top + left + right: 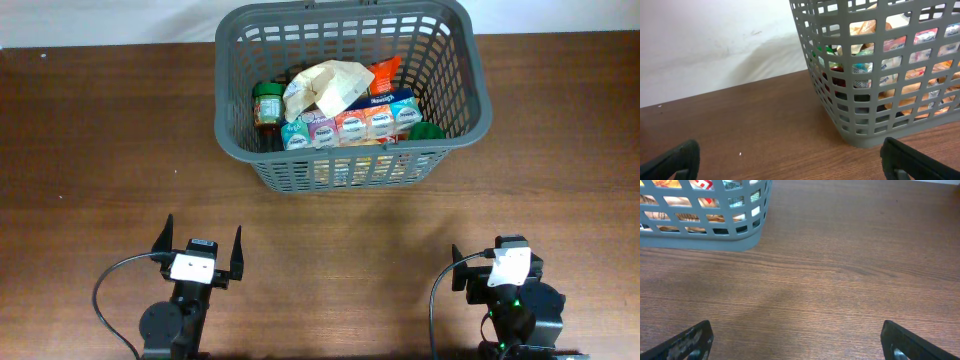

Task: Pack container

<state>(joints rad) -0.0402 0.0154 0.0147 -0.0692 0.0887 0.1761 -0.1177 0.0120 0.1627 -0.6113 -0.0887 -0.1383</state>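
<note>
Left gripper point(200, 243): spread wide, holding nothing, raised above the near edge of the table point(100, 150), well apart from the load.
Right gripper point(497, 268): its wrist view shows both fingers far apart with only bare wood between them.
Container point(340, 172): the grey lattice basket sits at the far centre of the table, upright.
Contents: a green-lidded jar point(268, 103), a crumpled bag point(325, 85) and a row of small cartons point(350, 125) already lie inside.
Handling: expect stiff plastic walls, some flex at the rim, and real weight now that it is loaded.
Where you take hold: grip the thick rim on both short sides, one arm each, so it does not tip.
</note>
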